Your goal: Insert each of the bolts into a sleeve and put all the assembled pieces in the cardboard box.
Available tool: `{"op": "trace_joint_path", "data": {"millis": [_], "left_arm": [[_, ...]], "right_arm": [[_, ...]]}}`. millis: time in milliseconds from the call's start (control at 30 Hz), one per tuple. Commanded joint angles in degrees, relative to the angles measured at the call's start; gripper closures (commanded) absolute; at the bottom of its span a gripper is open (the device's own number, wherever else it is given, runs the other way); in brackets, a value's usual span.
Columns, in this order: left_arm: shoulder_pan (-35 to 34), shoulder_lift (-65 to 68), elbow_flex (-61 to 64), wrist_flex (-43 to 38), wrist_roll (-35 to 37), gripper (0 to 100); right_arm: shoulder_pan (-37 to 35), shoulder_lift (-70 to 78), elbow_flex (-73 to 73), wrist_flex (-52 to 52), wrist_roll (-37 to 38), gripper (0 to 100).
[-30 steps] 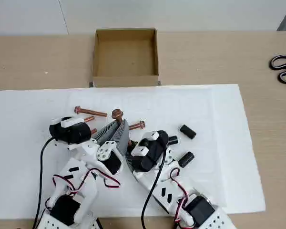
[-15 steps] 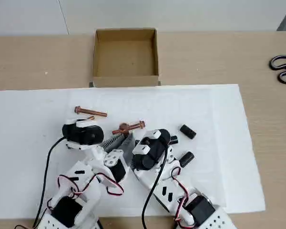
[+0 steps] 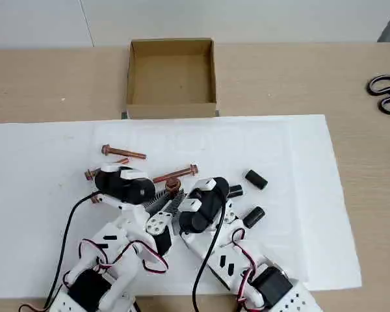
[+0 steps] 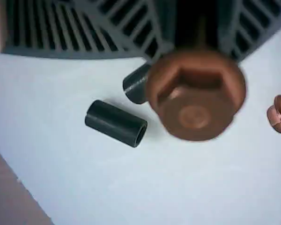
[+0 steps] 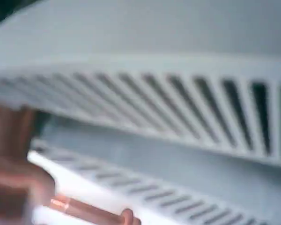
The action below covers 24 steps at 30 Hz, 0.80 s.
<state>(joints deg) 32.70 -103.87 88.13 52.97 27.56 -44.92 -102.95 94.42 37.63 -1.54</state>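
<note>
My left gripper (image 3: 169,194) is shut on a copper bolt (image 3: 172,185). Its hexagonal head (image 4: 195,101) sits large between the grey slatted fingers (image 4: 75,28). My right gripper (image 3: 177,211) is right beside it, nearly touching. Four more copper bolts lie loose on the white sheet: one far left (image 3: 123,153), one short (image 3: 107,168), one in the middle (image 3: 175,174), one mostly hidden under my left arm. Black sleeves (image 3: 255,179) (image 3: 253,216) (image 3: 234,190) lie to the right of the arms. Two sleeves (image 4: 116,123) (image 4: 136,86) lie beyond the held bolt. The open cardboard box (image 3: 172,104) stands at the back.
A white paper sheet (image 3: 299,149) covers the wooden table's front. Scissors (image 3: 387,93) lie at the far right edge. Both arms crowd together at the front middle, cables trailing behind them.
The left arm has swung right and toward the front with the bolt, bringing it up against the right gripper. A short bolt at the left, covered before, now shows.
</note>
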Motion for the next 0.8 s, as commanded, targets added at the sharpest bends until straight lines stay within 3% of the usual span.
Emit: {"op": "trace_joint_path", "data": {"millis": [0, 400, 633, 767], "left_arm": [[1.76, -0.09, -0.04, 1.76, -1.14, 99], [1.76, -0.09, 0.31, 2.2, -3.34, 99], [-0.09, -0.09, 0.31, 2.2, -3.25, 85], [-0.97, -0.09, 0.04, 2.11, -3.25, 83]], "right_arm": [[0.57, -1.01, -6.07, -1.71, -0.09, 99.5], [0.57, -1.01, -5.89, -1.63, -0.09, 99.5], [0.57, -1.01, -5.8, -1.63, -0.09, 99.5], [0.57, -0.92, -5.71, -1.63, -0.09, 99.5]]}}
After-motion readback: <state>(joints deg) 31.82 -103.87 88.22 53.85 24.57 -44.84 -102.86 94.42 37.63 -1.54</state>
